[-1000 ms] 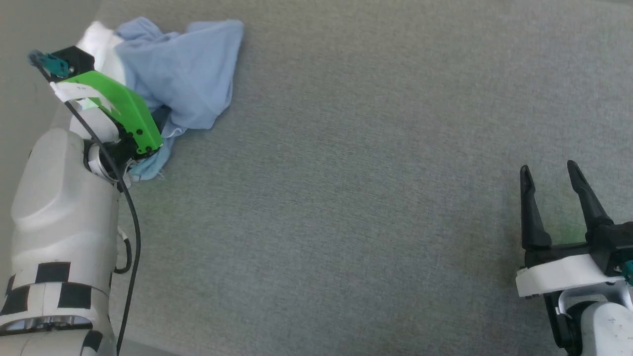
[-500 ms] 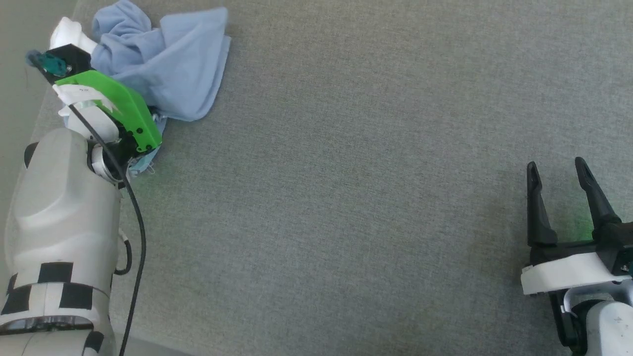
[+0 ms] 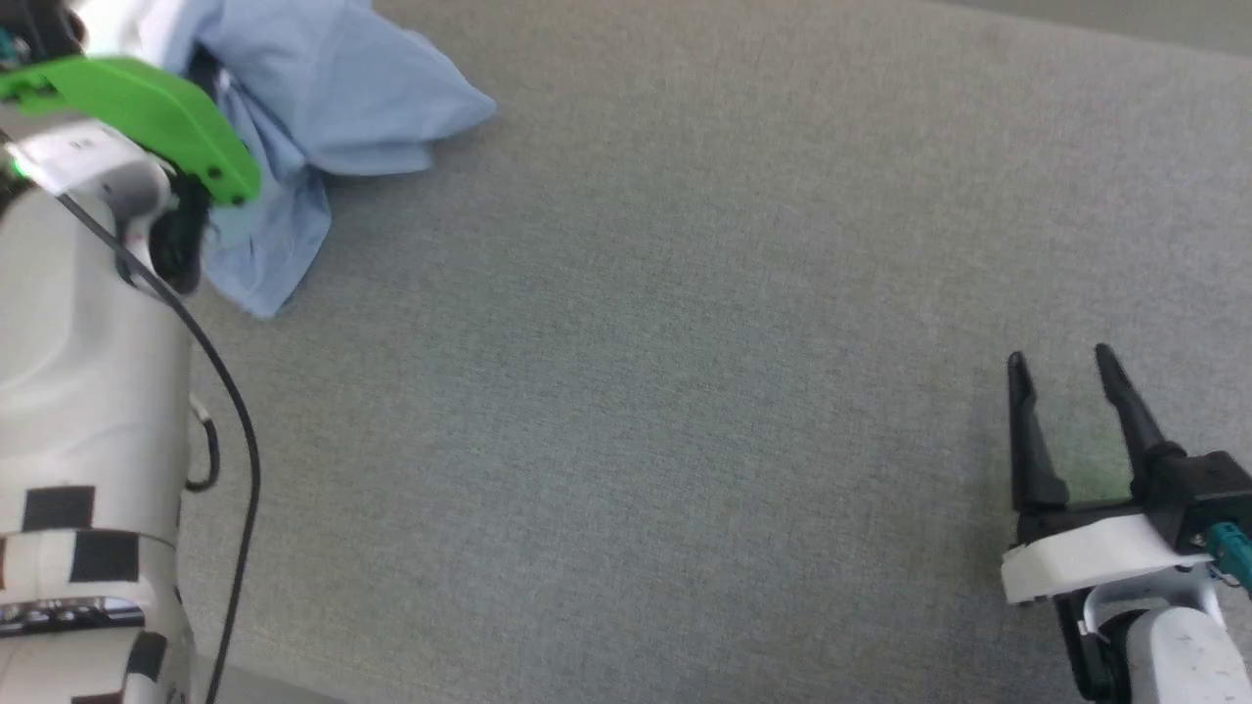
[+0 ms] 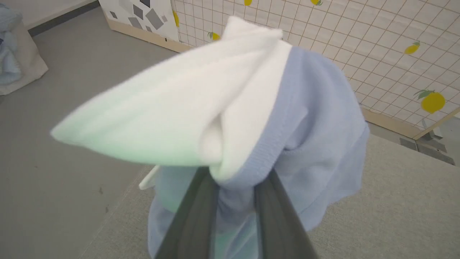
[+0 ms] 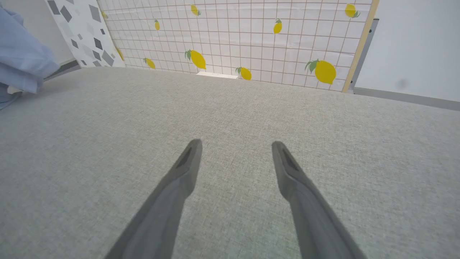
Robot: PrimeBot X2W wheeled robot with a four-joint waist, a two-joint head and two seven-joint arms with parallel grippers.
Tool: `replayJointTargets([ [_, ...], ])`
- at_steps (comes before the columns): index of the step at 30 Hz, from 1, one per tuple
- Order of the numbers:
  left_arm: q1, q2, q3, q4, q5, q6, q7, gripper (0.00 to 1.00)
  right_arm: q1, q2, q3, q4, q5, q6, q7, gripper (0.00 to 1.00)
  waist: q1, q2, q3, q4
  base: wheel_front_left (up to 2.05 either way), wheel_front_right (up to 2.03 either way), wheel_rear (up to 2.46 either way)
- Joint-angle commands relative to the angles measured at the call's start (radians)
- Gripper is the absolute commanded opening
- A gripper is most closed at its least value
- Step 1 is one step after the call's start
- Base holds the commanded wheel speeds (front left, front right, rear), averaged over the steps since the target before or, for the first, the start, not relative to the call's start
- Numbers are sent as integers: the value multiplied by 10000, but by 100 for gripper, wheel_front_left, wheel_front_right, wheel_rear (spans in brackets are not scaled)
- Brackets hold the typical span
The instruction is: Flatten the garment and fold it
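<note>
Head view: shirt [image 3: 323,88], light blue, bunched in a heap at the table's [image 3: 685,391] far left corner. It is not spread out. One lobe points toward the right edge and a narrower flap trails toward the near edge, so the heap has no single long axis. The left arm [image 3: 78,342] with its green bracket [image 3: 147,108] overlaps the shirt's left side, and its fingers are hidden here. The right gripper [image 3: 1066,362] is near the near right corner, well apart from the shirt, fingers apart, pointing toward the far edge over bare table.

Left wrist view: left gripper [image 4: 235,180] has its fingers [image 4: 190,223] clamped on a bunch of the shirt. The white collar [image 4: 172,108] sticks up and to this view's left above the grip. Blue cloth drapes round both fingers and down toward the table. Floor [image 4: 54,162] and lemon-print wall [image 4: 395,54] lie behind.

Right wrist view: both dark fingers [image 5: 172,194] spread wide, nothing between them, grey table beneath. A blue edge of the shirt [image 5: 21,64] shows at this view's far left.
</note>
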Motion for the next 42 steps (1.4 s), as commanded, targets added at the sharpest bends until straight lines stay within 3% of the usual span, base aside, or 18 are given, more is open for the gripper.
replayJointTargets([
  [1,-348,132,-19,-235,79,-98,-272,0,-55,-3,90,134,129,-15,-121,100,0,0,-550,45,0,0,0],
  [7,-900,342,-197,-1008,238,-231,-757,0,-99,-3,316,754,516,-15,-363,100,0,0,-1310,-77,0,0,0],
  [17,-1103,281,-742,-1791,71,-485,-263,0,-144,-3,342,1537,1001,-15,-587,100,0,0,-2351,-769,0,0,0],
  [34,-530,-994,-2149,-2949,-1039,-671,210,0,-58,-3,-239,1659,988,-15,-613,100,0,0,-3085,-3314,0,0,0],
  [42,196,-1696,-3354,-3042,-1497,-683,304,0,76,-3,-628,1616,923,-15,-614,100,0,0,-2898,-4014,0,0,0],
])
